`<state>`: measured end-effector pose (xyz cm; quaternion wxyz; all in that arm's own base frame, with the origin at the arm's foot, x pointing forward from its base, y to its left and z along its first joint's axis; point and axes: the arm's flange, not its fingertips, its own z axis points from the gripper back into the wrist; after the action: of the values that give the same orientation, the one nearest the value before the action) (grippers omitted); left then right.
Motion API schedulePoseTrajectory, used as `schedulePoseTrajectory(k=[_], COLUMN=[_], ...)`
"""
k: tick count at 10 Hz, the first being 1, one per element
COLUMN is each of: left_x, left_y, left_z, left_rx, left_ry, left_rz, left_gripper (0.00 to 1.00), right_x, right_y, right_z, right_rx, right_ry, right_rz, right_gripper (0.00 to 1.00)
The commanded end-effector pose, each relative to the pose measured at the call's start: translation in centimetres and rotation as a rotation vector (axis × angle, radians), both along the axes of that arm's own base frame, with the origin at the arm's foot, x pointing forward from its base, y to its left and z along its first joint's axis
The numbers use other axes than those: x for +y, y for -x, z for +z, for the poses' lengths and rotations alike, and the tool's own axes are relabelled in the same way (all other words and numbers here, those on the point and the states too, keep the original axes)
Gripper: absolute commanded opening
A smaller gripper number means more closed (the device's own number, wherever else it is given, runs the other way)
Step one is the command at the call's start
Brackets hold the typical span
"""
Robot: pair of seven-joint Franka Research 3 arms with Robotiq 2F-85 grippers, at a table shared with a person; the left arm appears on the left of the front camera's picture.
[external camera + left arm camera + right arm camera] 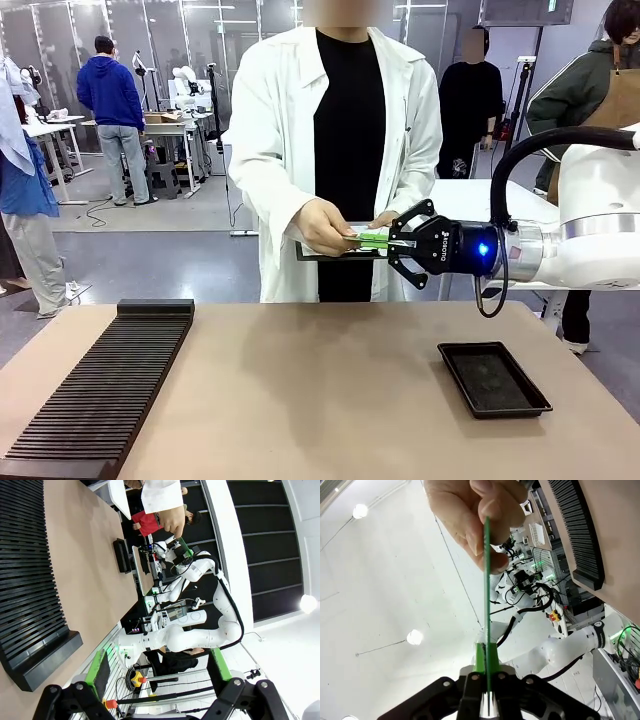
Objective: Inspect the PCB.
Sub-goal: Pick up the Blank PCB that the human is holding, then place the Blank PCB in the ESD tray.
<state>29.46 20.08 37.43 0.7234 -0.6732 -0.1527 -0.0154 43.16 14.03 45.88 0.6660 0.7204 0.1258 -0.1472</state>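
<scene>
The PCB is a thin green board held level above the far edge of the table. My right gripper reaches in from the right and is shut on the board's near end. A person's hand grips the other end. In the right wrist view the PCB shows edge-on, rising from my right gripper up into the person's fingers. My left gripper stands open with nothing between its green pads. Far off in that view the PCB shows at the other arm's tip.
A person in a white coat stands at the far side, holding a clipboard under the board. A shallow black tray lies at the right of the table. A long black slotted rack runs along the left.
</scene>
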Motion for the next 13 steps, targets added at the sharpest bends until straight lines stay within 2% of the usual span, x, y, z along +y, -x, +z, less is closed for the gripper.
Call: schedulePoseTrajectory(k=[1, 13], left_x=[0.09, 0.09], left_y=[0.08, 0.08], left_z=[0.24, 0.24], left_rx=[0.000, 0.000], left_ry=[-0.013, -0.013], left_rz=[0.007, 0.007], left_gripper=[1.00, 1.00], right_x=[-0.01, -0.01], right_y=[0.00, 0.00], right_z=[0.04, 0.04], right_rx=[-0.001, -0.001], right_ry=[0.001, 0.001], right_rz=[-0.001, -0.001], right_gripper=[0.00, 0.00])
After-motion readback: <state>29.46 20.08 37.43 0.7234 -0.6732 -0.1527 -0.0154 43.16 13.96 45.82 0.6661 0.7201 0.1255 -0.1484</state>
